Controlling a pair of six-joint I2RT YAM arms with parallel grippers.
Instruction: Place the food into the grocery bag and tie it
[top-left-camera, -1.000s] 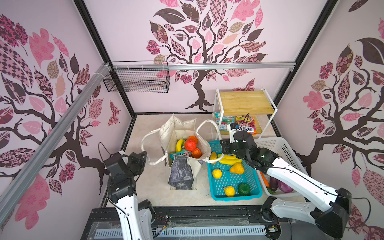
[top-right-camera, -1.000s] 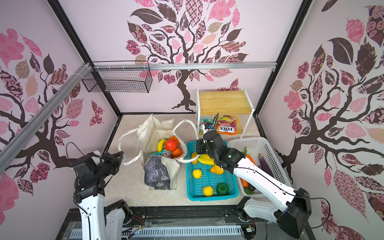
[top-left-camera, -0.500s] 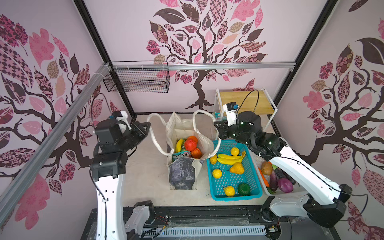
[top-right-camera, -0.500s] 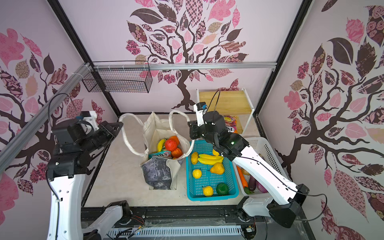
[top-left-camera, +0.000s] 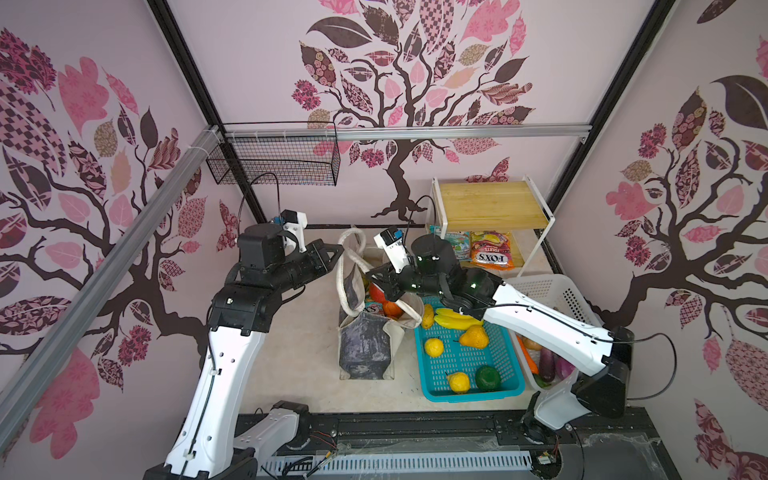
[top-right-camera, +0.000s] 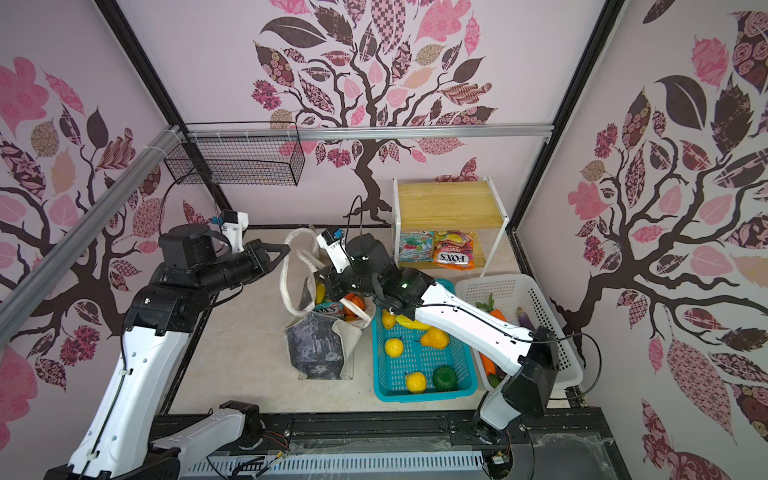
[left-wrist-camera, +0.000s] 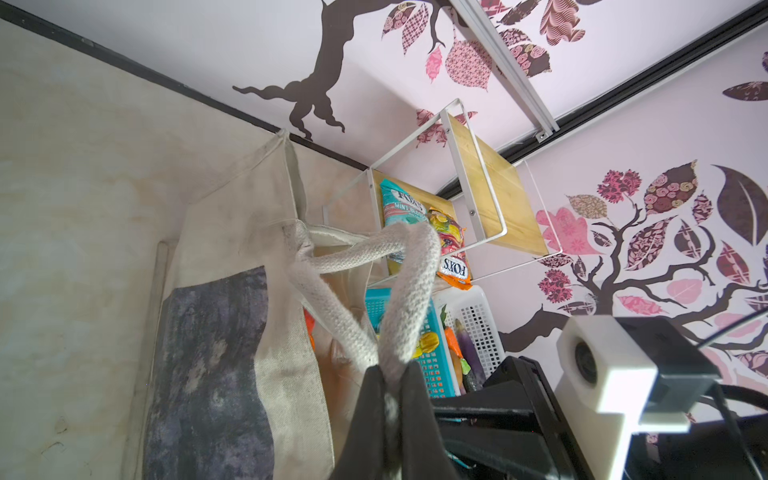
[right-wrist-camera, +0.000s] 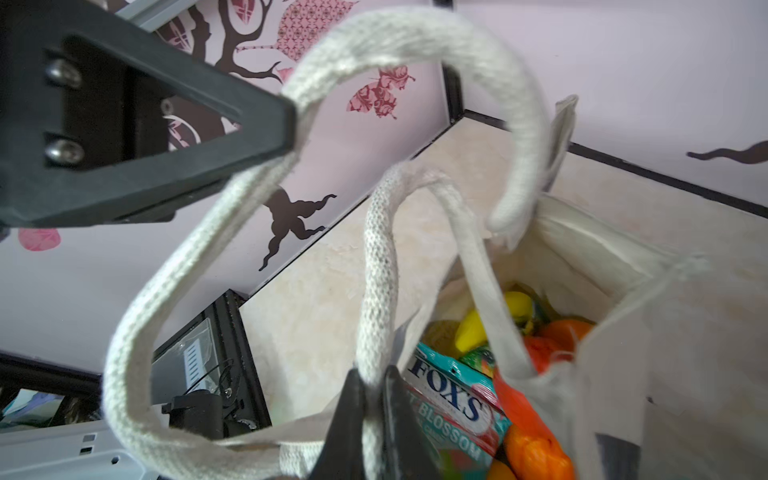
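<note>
Up and inward both arms have come: left gripper (top-left-camera: 339, 249) clamps shut on one strap handle (left-wrist-camera: 409, 282), right gripper (right-wrist-camera: 371, 374) pinches the second handle (right-wrist-camera: 374, 270). Both loops stand side by side above the grocery bag (top-left-camera: 363, 347), food (right-wrist-camera: 451, 401) inside, ready for crossing.

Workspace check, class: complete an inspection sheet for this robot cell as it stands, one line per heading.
Surface: beige table, faintly marked.
Job's things: grocery bag standing with its mouth open, holding a FOX'S packet and fruit; bananas lie in the teal basket.
Clutter: white basket with vegetables; two more packets under the wooden shelf.
Grippers: left gripper shut on one strap handle; right gripper shut on the other handle.
Cables: black cable loops above the left wrist; no snag seen.
Surroundings: tree-patterned walls; wire basket on the rail.
</note>
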